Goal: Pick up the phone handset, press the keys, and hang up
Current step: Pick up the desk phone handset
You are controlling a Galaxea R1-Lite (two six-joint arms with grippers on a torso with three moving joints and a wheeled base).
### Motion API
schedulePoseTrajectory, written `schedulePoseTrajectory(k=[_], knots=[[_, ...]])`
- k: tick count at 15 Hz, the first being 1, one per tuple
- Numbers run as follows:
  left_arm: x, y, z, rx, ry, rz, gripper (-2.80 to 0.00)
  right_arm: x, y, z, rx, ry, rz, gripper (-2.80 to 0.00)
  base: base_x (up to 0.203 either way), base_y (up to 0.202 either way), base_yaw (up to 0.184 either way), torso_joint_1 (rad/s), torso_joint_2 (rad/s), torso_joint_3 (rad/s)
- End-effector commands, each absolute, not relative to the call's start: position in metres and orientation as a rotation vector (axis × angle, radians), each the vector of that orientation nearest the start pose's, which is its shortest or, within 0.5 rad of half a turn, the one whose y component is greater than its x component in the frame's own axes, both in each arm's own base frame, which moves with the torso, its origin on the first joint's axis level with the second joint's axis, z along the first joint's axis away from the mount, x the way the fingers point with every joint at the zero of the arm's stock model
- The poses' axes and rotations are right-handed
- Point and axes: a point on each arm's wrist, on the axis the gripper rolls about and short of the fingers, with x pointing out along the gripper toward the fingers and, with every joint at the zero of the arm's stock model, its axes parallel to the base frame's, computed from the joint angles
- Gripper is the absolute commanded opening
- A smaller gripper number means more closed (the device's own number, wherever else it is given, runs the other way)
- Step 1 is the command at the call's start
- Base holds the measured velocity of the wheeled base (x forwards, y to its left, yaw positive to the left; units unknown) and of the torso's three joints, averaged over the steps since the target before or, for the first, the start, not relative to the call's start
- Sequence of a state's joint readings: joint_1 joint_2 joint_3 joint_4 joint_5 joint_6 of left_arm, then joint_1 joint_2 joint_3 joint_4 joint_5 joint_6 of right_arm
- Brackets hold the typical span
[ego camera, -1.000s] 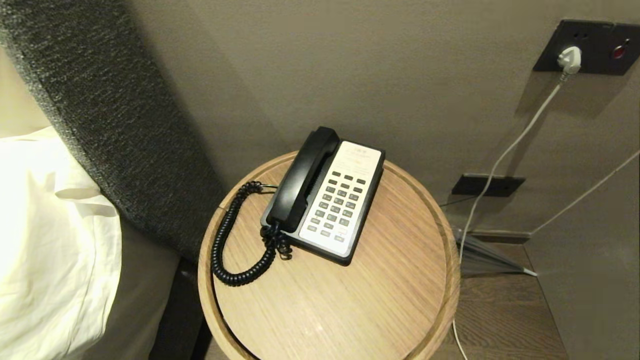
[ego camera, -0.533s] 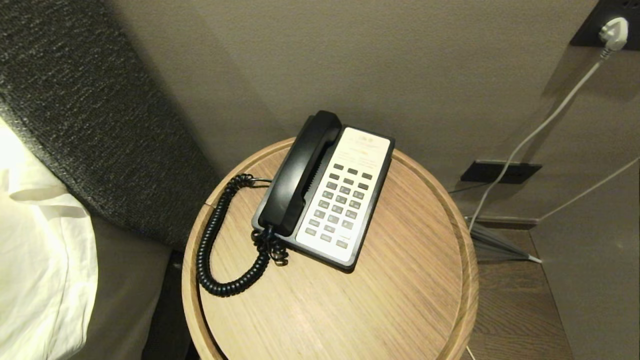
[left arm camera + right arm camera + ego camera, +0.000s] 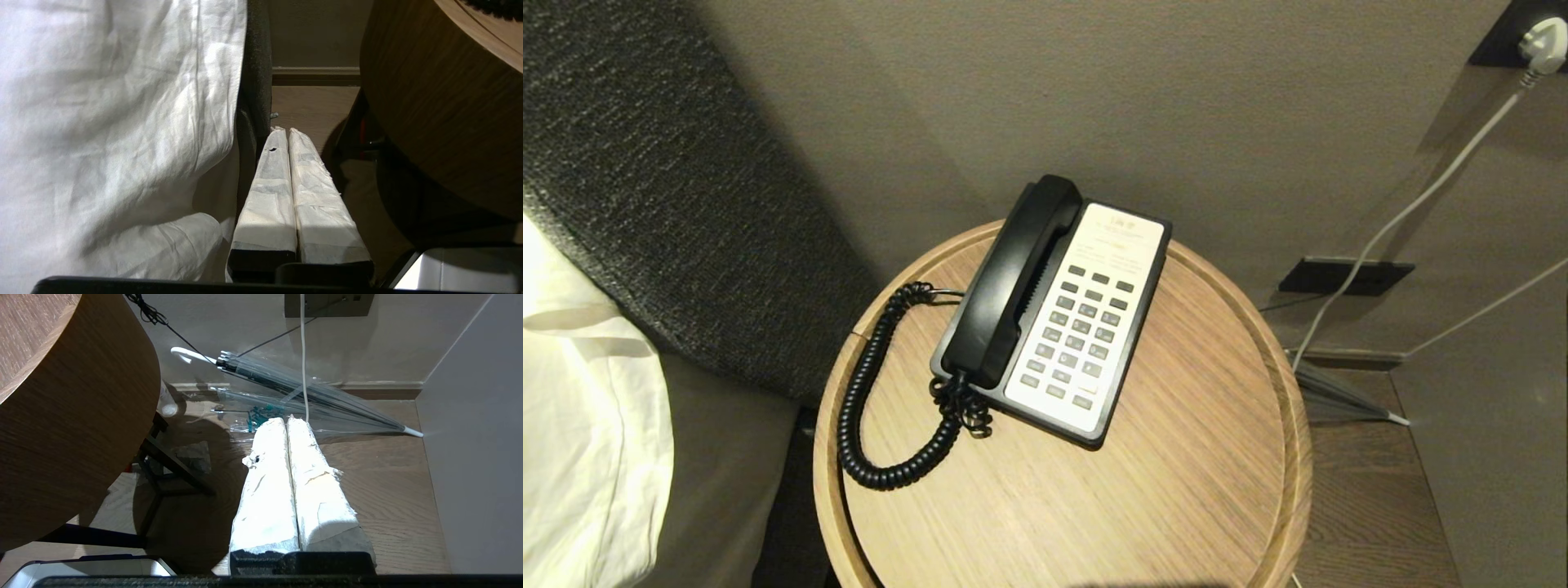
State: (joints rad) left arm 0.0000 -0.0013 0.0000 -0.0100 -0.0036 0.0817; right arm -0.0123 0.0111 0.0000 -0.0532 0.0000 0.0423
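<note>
Phone handset [image 3: 1013, 282] cradled on left side of phone base [image 3: 1086, 318], toward the round side table's [image 3: 1258, 359] far edge; not yet lifted. Left gripper [image 3: 288, 131] clamped empty, low between bed sheet [image 3: 114, 122] and table's side. Right gripper [image 3: 287, 420] clamped empty, over floor near clear umbrella [image 3: 294, 381]. Risks: coiled cord [image 3: 874, 408] snagging or dragging base on lift; glossy curved handset slipping; shut fingers bumping table rim on the way up.
</note>
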Motion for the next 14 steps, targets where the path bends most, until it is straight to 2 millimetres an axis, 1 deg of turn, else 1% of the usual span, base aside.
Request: schedulePoseTrajectory(k=[1, 2, 3, 4, 5, 6, 8, 9, 10, 11, 12, 13, 14], knots=[[-0.025, 0.0, 0.088, 0.116, -0.03, -0.013, -2.8, -0.02, 0.0, 0.075, 0.043, -0.022, -0.012, -2.8, 0.0, 0.0, 0.0, 0.0, 0.0, 0.0], [-0.026, 0.0, 0.104, 0.117, -0.032, -0.018, -2.8, -0.02, 0.0, 0.075, 0.043, -0.022, -0.012, -2.8, 0.0, 0.0, 0.0, 0.0, 0.0, 0.0], [-0.024, -0.001, 0.126, 0.115, -0.02, -0.03, -2.8, -0.02, 0.0, 0.075, 0.043, -0.022, -0.012, -2.8, 0.0, 0.0, 0.0, 0.0, 0.0, 0.0], [-0.017, -0.001, 0.154, 0.111, 0.002, -0.056, -2.8, -0.02, 0.0, 0.075, 0.043, -0.022, -0.012, -2.8, 0.0, 0.0, 0.0, 0.0, 0.0, 0.0], [-0.004, -0.002, 0.186, 0.108, 0.035, -0.089, -2.8, -0.02, 0.0, 0.075, 0.043, -0.022, -0.012, -2.8, 0.0, 0.0, 0.0, 0.0, 0.0, 0.0], [0.021, -0.003, 0.225, 0.103, 0.084, -0.128, -2.8, -0.02, 0.0, 0.075, 0.043, -0.022, -0.012, -2.8, 0.0, 0.0, 0.0, 0.0, 0.0, 0.0], [0.069, -0.006, 0.302, 0.098, 0.113, -0.207, -2.8, -0.02, 0.0, 0.075, 0.043, -0.022, -0.012, -2.8, 0.0, 0.0, 0.0, 0.0, 0.0, 0.0], [0.096, -0.01, 0.331, 0.096, 0.141, -0.252, -2.8, -0.02, 0.0, 0.075, 0.043, -0.022, -0.012, -2.8, 0.0, 0.0, 0.0, 0.0, 0.0, 0.0], [0.129, -0.017, 0.353, 0.094, 0.182, -0.306, -2.8, -0.02, 0.0, 0.075, 0.043, -0.022, -0.012, -2.8, 0.0, 0.0, 0.0, 0.0, 0.0, 0.0], [0.158, -0.028, 0.365, 0.097, 0.226, -0.36, -2.8, -0.02, 0.0, 0.075, 0.043, -0.022, -0.012, -2.8, 0.0, 0.0, 0.0, 0.0, 0.0, 0.0], [0.186, -0.045, 0.369, 0.106, 0.284, -0.416, -2.8, -0.02, 0.0, 0.075, 0.043, -0.022, -0.012, -2.8, 0.0, 0.0, 0.0, 0.0, 0.0, 0.0], [0.208, -0.067, 0.366, 0.124, 0.347, -0.471, -2.8, -0.02, 0.0, 0.075, 0.043, -0.022, -0.012, -2.8, 0.0, 0.0, 0.0, 0.0, 0.0, 0.0], [0.218, -0.093, 0.363, 0.151, 0.392, -0.535, -2.8, -0.02, 0.0, 0.075, 0.043, -0.022, -0.012, -2.8, 0.0, 0.0, 0.0, 0.0, 0.0, 0.0]])
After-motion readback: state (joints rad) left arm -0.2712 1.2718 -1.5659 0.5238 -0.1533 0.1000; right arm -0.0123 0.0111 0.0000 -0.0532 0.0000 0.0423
